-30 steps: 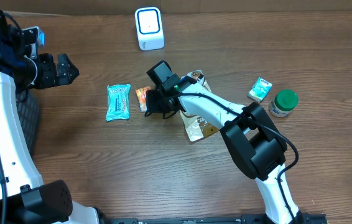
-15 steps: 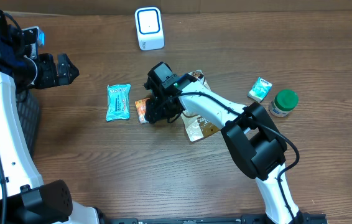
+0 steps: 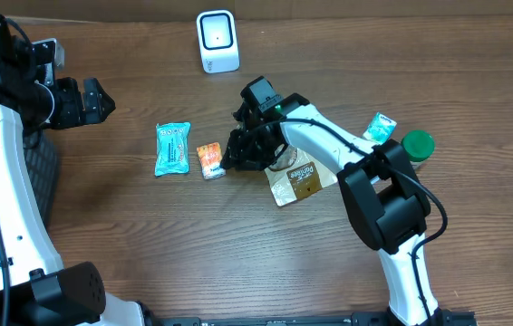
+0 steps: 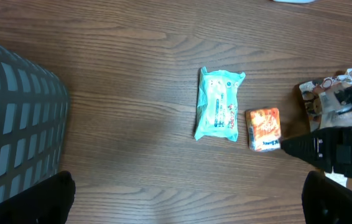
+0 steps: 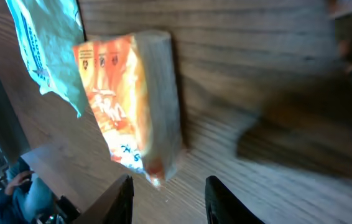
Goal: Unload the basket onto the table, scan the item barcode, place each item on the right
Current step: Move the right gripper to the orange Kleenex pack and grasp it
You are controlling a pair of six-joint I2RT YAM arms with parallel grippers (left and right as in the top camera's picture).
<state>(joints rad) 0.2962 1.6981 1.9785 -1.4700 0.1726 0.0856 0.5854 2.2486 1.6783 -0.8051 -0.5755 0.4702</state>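
You: right gripper [image 5: 168, 199] fingers parted, gripping nothing | orange packet [image 3: 208, 159] flat on table [image 3: 238, 244], right edge just beside those fingertips, left edge near teal packet [image 3: 172, 148] | bare wood up to scanner [image 3: 217, 41] | left gripper [image 3: 104, 100] spread wide, empty, well apart.

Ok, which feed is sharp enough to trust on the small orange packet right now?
Right wrist: the small orange plastic packet is soft, and the wooden table right of it smears into dark blur. Left wrist: crisp, evenly lit. Overhead: sharp too.
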